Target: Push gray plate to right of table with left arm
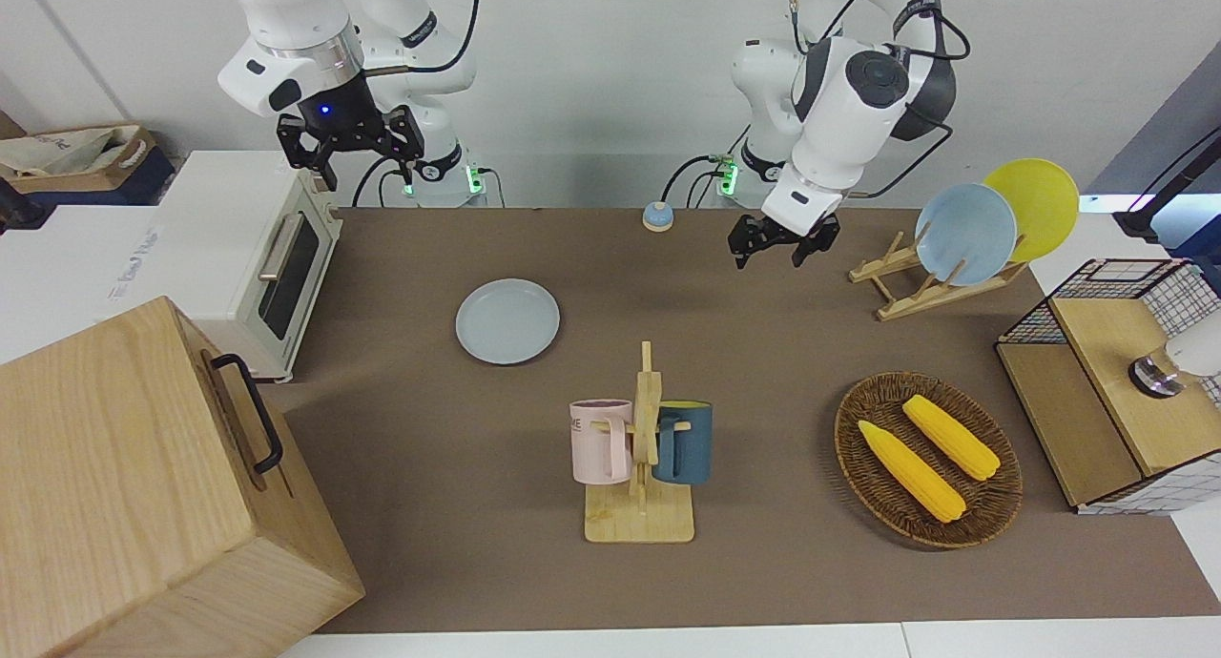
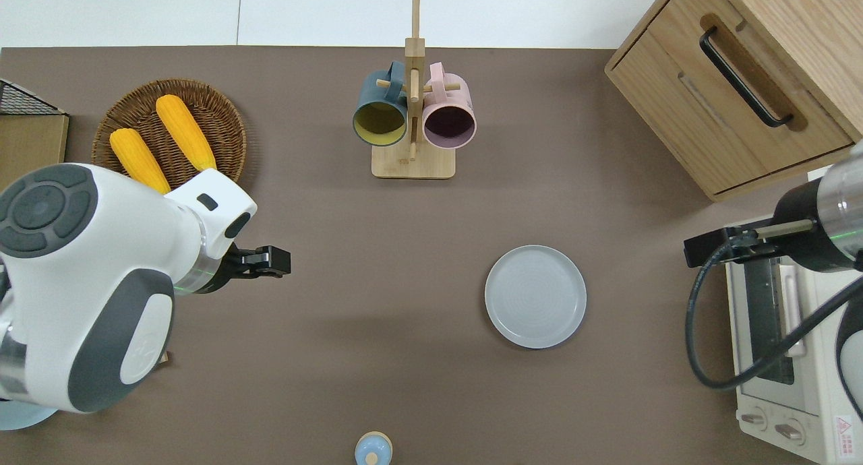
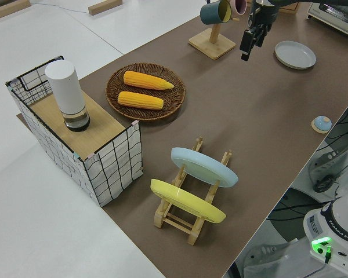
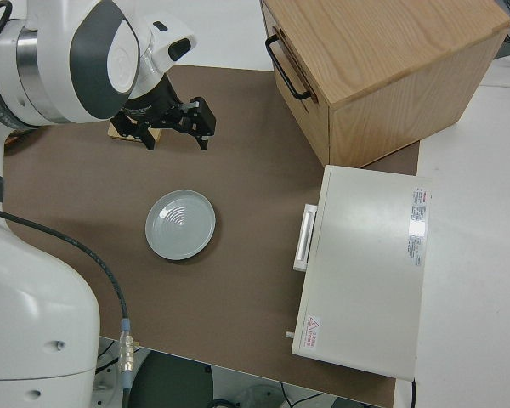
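From my console, the gray plate [image 1: 507, 320] is a round, shallow, matte disc with a low raised rim and faint concentric rings, lying flat on the brown table [image 1: 429, 448]. Taking the mug rack [image 1: 641, 467] as my landmark, a pale wooden post with pegs on a flat square base: the plate sits nearer to the robots than the rack and toward the right arm's end of the table, well apart from it. Nothing touches the plate.

The left gripper [image 1: 783, 242] hangs in the air, its black fingers spread apart with nothing between them. In the overhead view it is over bare table [image 2: 268, 261] toward the left arm's end from the rack, beside the woven wicker basket [image 2: 222, 125] that holds two yellow corn cobs [image 2: 185, 133]. The right gripper [image 1: 351, 142] is parked, its fingers apart and holding nothing.

On the rack hang a smooth pink mug [image 1: 600, 440] and a dark teal mug [image 1: 685, 442] with a yellow inside. The pink mug carries dark lettering; I can make out only "ME". The white toaster oven [image 4: 370, 268] has labels I cannot read.
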